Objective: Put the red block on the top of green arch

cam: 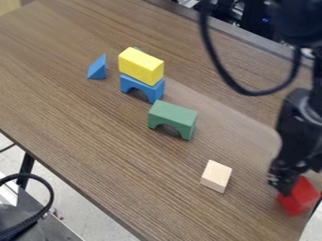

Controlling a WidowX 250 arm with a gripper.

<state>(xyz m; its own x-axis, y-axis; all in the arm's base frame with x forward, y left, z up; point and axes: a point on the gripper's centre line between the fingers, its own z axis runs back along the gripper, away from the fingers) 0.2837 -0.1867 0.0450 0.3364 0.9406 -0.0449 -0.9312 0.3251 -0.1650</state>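
Working on the grasp, as I'm judging it: the black gripper (287,185) is hanging at the lower right of the frame, right at the red block (298,197) and partly covering it. From here I'm not making out whether it is standing apart or clamping on the block, nor whether the block is bearing on the table (119,155) or hanging just off it.

The green arch (173,116) is standing upright near the middle of the frame, its top bare, so the stacking is yet to be done. Next I'm wanting a sure grip, then a straight lift before any travel toward the upper left. The pale wooden block (216,176) is sitting between the two, so I'm planning on clearing it with height, then centring over the arch and lowering gently, lest I be tipping it.
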